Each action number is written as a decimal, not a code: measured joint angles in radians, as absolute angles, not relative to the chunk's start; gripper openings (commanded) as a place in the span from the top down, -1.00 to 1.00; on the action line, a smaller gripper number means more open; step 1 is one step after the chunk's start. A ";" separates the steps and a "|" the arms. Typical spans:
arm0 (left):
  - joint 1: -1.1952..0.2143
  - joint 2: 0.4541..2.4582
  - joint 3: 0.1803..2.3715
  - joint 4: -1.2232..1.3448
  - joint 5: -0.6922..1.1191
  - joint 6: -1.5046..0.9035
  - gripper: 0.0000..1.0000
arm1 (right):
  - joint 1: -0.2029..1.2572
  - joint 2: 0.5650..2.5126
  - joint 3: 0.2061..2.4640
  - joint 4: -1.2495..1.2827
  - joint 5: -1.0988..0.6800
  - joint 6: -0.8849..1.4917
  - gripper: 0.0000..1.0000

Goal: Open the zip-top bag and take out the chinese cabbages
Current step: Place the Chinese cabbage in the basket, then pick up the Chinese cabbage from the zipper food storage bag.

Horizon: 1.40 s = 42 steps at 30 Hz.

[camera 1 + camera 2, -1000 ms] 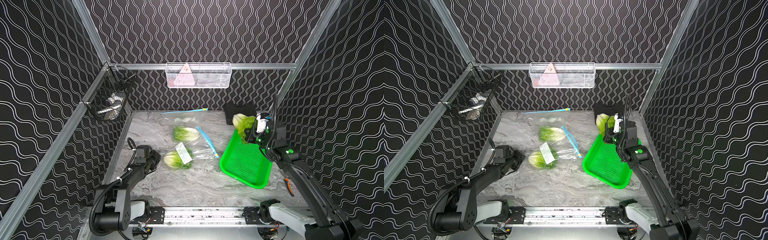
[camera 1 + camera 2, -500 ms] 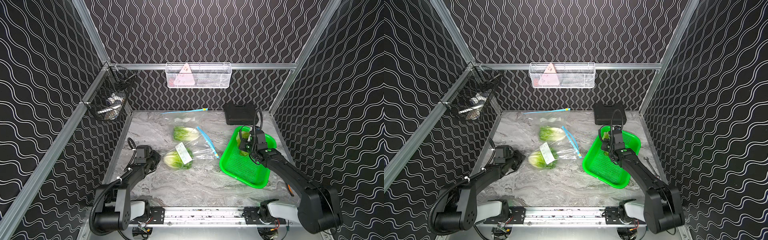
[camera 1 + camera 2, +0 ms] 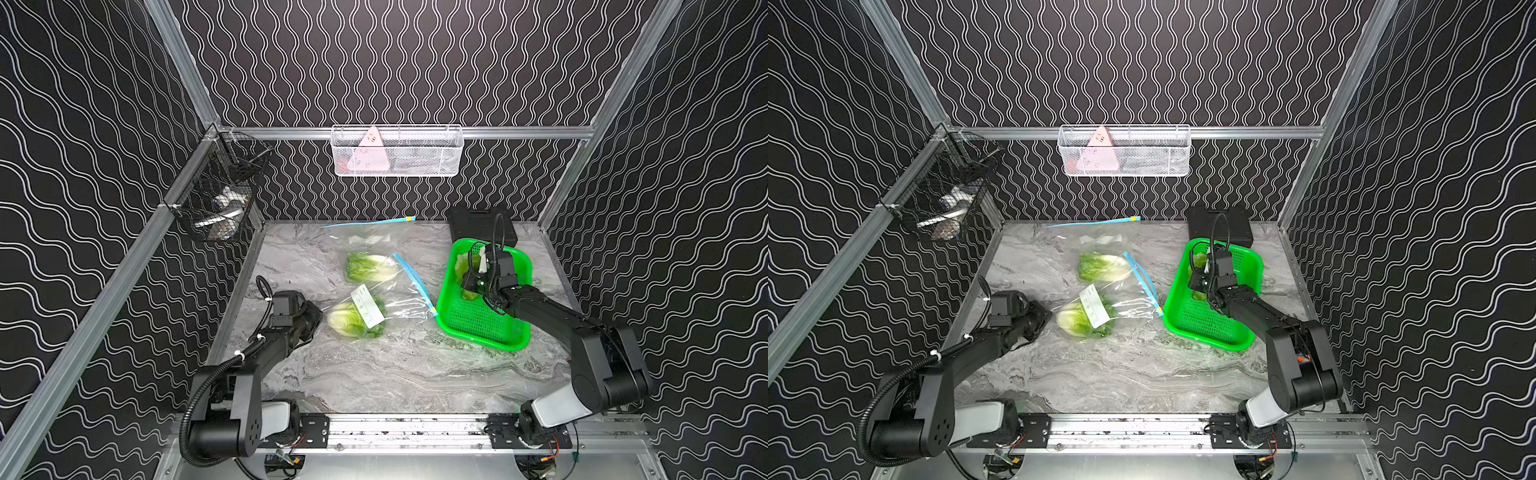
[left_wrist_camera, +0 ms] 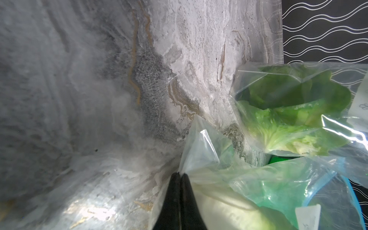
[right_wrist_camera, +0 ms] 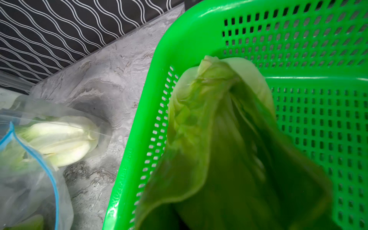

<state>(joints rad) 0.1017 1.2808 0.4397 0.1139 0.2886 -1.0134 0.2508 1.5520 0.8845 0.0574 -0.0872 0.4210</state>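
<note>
The clear zip-top bag with a blue zip strip lies mid-table. One chinese cabbage sits inside it under a white label. Another cabbage lies behind it under clear plastic; which bag covers it I cannot tell. My left gripper is shut on the bag's corner. My right gripper is down in the green basket, shut on a third cabbage whose leaves hide the fingers.
The green basket's rim stands right of the bag. A second blue zip strip lies at the back. A black box sits behind the basket. A white wire basket and a black one hang on the walls.
My right arm has come down from above the basket's far edge into the basket, carrying the cabbage with it. The left arm and the bag have not moved.
</note>
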 measured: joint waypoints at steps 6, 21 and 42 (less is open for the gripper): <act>0.102 1.282 0.439 0.114 0.289 -1.014 1.00 | 0.252 1.459 0.864 0.024 -0.109 0.403 -0.29; 0.101 1.280 0.438 0.115 0.288 -1.014 1.00 | 0.247 1.168 0.885 -0.208 -0.113 0.294 -0.40; 0.102 1.308 0.450 0.112 0.284 -0.992 1.00 | 0.379 1.784 1.365 -0.331 -0.550 0.221 0.74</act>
<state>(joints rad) 0.1017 1.3075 0.4503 0.1120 0.2840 -0.9916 0.3790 1.7836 1.3647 -0.3305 -0.5503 0.2214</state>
